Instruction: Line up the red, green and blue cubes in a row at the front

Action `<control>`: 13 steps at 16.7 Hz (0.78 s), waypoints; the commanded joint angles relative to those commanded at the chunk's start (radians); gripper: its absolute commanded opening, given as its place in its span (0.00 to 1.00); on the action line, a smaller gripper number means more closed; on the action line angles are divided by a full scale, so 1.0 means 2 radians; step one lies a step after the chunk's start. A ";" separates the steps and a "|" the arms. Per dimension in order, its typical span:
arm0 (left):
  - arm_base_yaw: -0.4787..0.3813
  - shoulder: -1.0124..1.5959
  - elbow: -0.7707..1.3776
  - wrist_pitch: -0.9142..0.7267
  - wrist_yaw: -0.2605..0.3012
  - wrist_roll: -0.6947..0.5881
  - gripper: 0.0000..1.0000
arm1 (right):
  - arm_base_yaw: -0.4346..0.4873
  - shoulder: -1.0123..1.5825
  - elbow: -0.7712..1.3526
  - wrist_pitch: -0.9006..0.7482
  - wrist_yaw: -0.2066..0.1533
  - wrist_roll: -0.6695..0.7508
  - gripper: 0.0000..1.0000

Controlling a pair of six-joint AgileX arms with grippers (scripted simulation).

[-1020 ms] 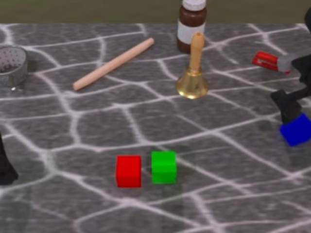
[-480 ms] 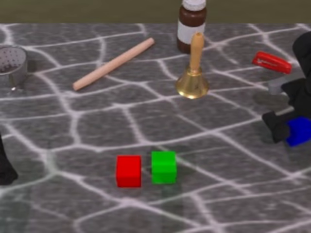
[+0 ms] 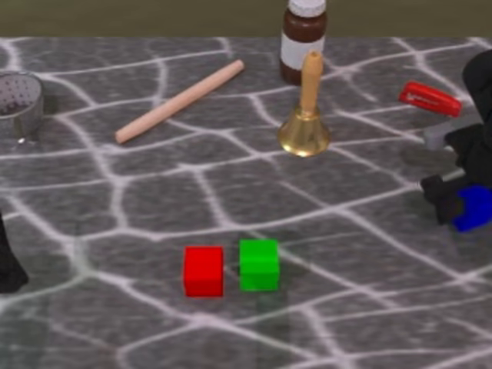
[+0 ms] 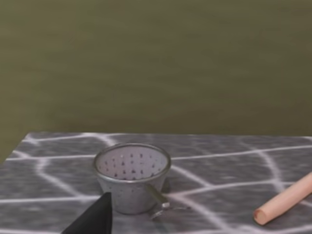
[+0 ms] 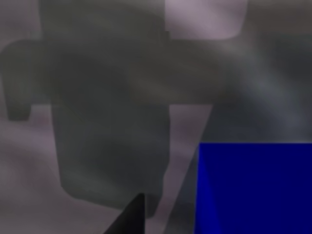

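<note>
Red cube (image 3: 203, 270) & green cube (image 3: 259, 264) sit side by side at the front of the table (image 3: 154, 200), a narrow gap between them, red on the left, green on the right. So two of three look placed already, roughly level w/ each other.

Blue cube (image 3: 473, 207) is the one left. It's at the table's right edge, well apart from the other two and further back than the row. Right gripper (image 3: 460, 206) is down at it: one dark finger shows on the cube's left side, the other finger is hidden at the frame edge. The right wrist view shows the blue cube's face close up w/ a dark fingertip beside it & a gap between them. Whether the claw has closed on the cube or is only straddling it, I can't tell.

Left gripper (image 3: 8, 265) is parked at the table's left edge; only a sliver shows, claw state not visible either.

Judgement: approx two-thirds done. Left to do: get a firm hold on blue, carry it forward & leftward, set it just right of green, in line.

Other stuff at the back, all clear of the row: bell (image 3: 305, 115), wooden stick (image 3: 179, 101), brown bottle (image 3: 303, 38), metal strainer cup (image 3: 17, 104), red stapler (image 3: 429, 98).
</note>
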 joint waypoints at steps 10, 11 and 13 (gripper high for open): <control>0.000 0.000 0.000 0.000 0.000 0.000 1.00 | 0.000 0.000 0.000 0.000 0.000 0.000 0.00; 0.000 0.000 0.000 0.000 0.000 0.000 1.00 | 0.000 0.000 0.000 0.000 0.000 0.000 0.00; 0.000 0.000 0.000 0.000 0.000 0.000 1.00 | 0.000 0.000 0.000 0.000 0.000 0.000 0.00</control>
